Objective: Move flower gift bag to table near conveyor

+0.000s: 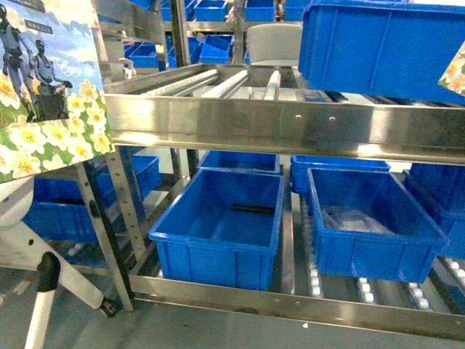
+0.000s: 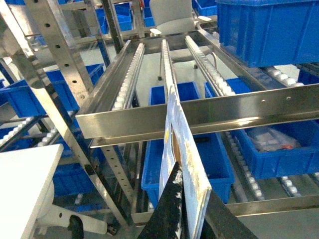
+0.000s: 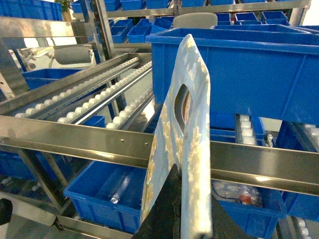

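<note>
In the head view a flower gift bag [image 1: 43,87] with white blossoms and robot figures hangs at the upper left, and the corner of a second flowered bag [image 1: 454,69] shows at the right edge. My left gripper [image 2: 192,199] is shut on one bag [image 2: 184,144], seen edge-on. My right gripper [image 3: 192,199] is shut on the other bag [image 3: 194,99], below its cut-out handle. Both bags hang in front of the conveyor [image 1: 290,127], a steel rack with white roller tracks. A corner of the white table [image 2: 22,184] lies at the lower left. Neither gripper shows in the head view.
Two open blue bins [image 1: 225,225] [image 1: 370,225] sit on the rack's lower level, and a large blue bin [image 1: 378,43] rests on the upper rollers at right. The table's white leg with a black caster [image 1: 43,283] stands beside the rack's slanted steel post [image 1: 109,240].
</note>
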